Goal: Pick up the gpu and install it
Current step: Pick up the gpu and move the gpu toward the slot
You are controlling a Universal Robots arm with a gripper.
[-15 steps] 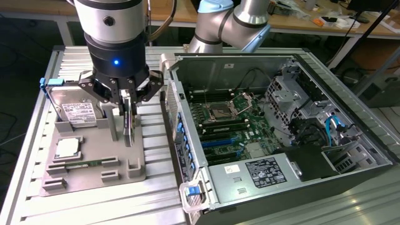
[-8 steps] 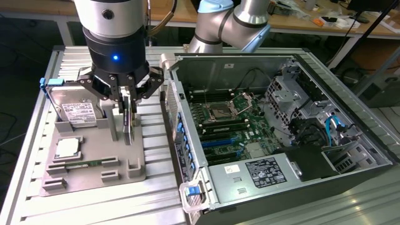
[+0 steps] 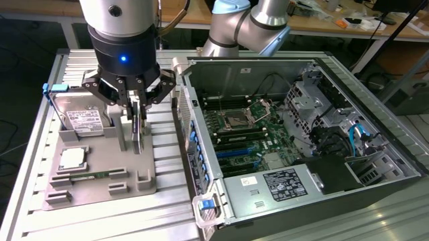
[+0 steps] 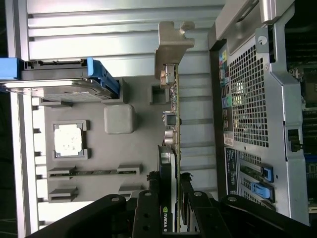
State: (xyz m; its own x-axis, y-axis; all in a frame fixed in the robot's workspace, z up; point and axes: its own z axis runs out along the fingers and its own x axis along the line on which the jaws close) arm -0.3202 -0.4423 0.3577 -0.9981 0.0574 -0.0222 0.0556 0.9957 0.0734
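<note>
The gray tray (image 3: 127, 168) holds 1 green RAM stick (image 3: 94, 175), 1 CPU (image 3: 72, 158) and 1 hard drive, with the gpu (image 3: 138, 141) on edge above it, clamped between the gripper (image 3: 137, 118) fingers. Beside it, the open computer case (image 3: 375, 145) shows its motherboard (image 3: 244, 135).

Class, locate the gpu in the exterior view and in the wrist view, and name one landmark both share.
Exterior view: the gpu is upright on edge above the grey tray, at the exterior view's left of the case.
Wrist view: the gpu runs edge-on along the tray's side nearest the case.
Shared landmark: the hard drive in its blue frame.
</note>
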